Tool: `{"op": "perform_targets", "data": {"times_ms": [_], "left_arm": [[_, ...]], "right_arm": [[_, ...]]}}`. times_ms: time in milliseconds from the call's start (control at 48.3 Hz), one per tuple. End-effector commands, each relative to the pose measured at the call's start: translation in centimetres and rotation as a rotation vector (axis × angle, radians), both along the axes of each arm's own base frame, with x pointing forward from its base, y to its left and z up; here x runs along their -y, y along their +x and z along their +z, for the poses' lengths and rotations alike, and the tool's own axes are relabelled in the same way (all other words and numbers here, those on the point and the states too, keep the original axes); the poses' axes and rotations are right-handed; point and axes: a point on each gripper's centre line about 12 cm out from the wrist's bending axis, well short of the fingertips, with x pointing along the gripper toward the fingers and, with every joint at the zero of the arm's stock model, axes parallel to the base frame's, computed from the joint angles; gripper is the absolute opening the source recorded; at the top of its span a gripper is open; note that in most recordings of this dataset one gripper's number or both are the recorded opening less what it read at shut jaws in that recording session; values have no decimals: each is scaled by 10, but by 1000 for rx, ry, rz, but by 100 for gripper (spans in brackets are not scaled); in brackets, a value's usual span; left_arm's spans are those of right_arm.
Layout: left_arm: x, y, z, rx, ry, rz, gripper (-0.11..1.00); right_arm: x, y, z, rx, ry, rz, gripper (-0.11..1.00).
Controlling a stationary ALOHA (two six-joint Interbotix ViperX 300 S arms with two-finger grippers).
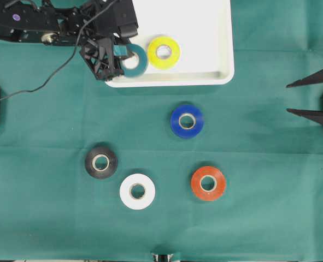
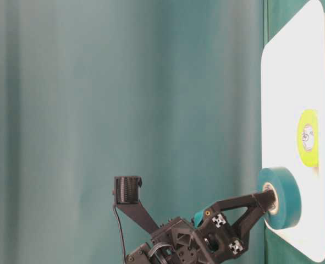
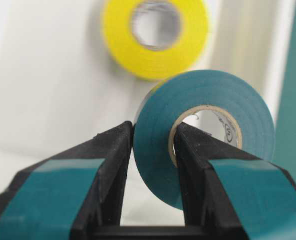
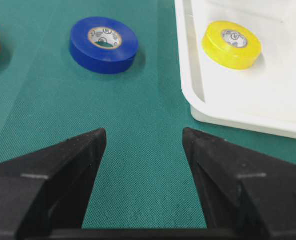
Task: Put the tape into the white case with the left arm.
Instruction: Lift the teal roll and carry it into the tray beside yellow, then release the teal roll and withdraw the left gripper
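The left gripper (image 1: 123, 54) pinches the teal tape roll (image 1: 134, 61) through its core over the white case (image 1: 205, 49), yellow roll (image 1: 164, 52) at two o'clock, for release inside; the right gripper (image 1: 306, 97) idles wide open, empty.

I am working a lab test bench: a desk (image 1: 52, 218) under plain green cloth, a green backdrop (image 2: 124, 82), two black robot arms, and coloured tape rolls (image 1: 187, 120) laid out as props.
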Motion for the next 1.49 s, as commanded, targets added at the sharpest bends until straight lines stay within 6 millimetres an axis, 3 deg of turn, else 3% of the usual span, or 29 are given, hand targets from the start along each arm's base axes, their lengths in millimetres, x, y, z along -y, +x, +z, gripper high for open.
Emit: {"op": "perform_targets", "data": {"times_ms": [0,394,1140,1202,1409,1471], "left_arm": [[-7,1,5,37,19,12,25],[-20,3,-23,20,17,41,25],[-22,-1,-27,12,13,50,25],[-22,-1,-28,10,12,50,34],[-21,-2,-26,15,14,49,92],[-21,-2,-26,15,14,49,99]], "right_arm": [[0,2,4,14,0,1,99],[0,2,5,15,0,1,99],[0,2,4,14,0,1,99],[0,2,4,12,-2,1,99],[0,2,4,14,0,1,99],[0,2,4,12,0,0,99]]}}
